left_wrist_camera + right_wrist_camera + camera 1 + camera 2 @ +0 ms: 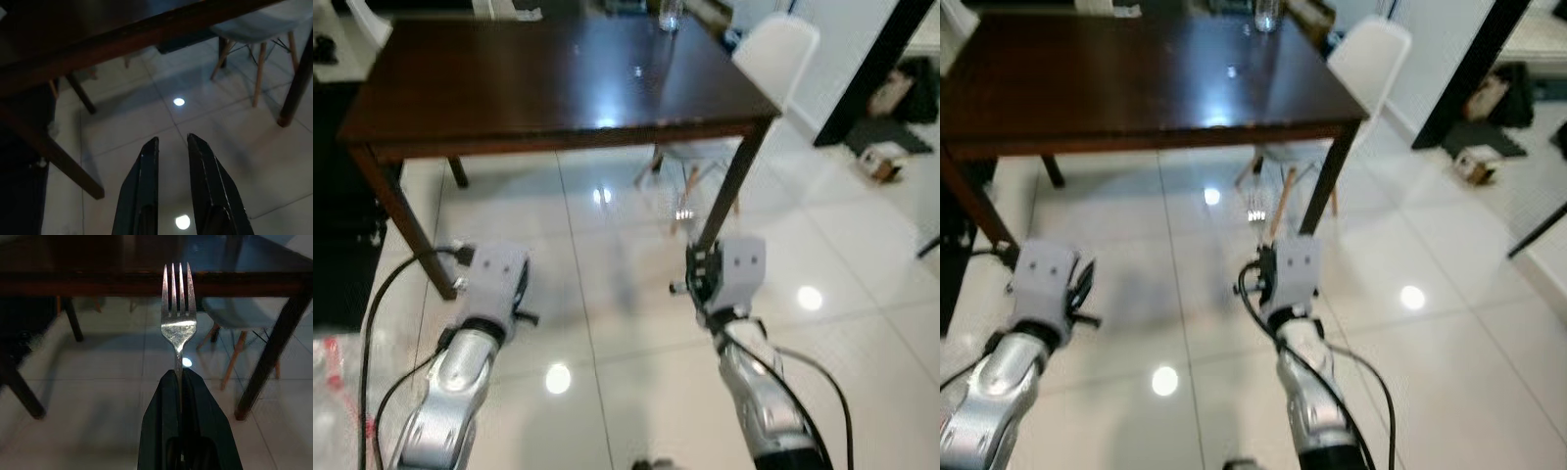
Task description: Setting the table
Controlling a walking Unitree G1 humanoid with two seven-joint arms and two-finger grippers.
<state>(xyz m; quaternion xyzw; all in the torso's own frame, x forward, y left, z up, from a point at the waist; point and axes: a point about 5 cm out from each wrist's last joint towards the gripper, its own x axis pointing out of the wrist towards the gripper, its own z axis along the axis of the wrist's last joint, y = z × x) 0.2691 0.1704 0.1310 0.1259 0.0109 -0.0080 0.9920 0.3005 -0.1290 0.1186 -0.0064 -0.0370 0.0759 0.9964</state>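
A dark wooden table (pixel 509 88) stands ahead of me, its top bare apart from a clear glass (pixel 671 15) at the far edge. My right gripper (pixel 179 372) is shut on the handle of a silver fork (pixel 178 318). The tines point up and forward toward the table's near edge, below the tabletop. The fork (pixel 1255 201) hangs over the tiled floor just in front of the near right table leg (pixel 729 186). My left gripper (pixel 172 138) is held low before the table's left side, its fingers a narrow gap apart with nothing between them.
A white chair (pixel 781 49) with wooden legs stands at the table's right end. Boxes and bags (pixel 881 157) lie on the floor at the far right beside a black post. A clear bag with red print (pixel 328 362) lies at my lower left. Glossy tiles reflect ceiling lights.
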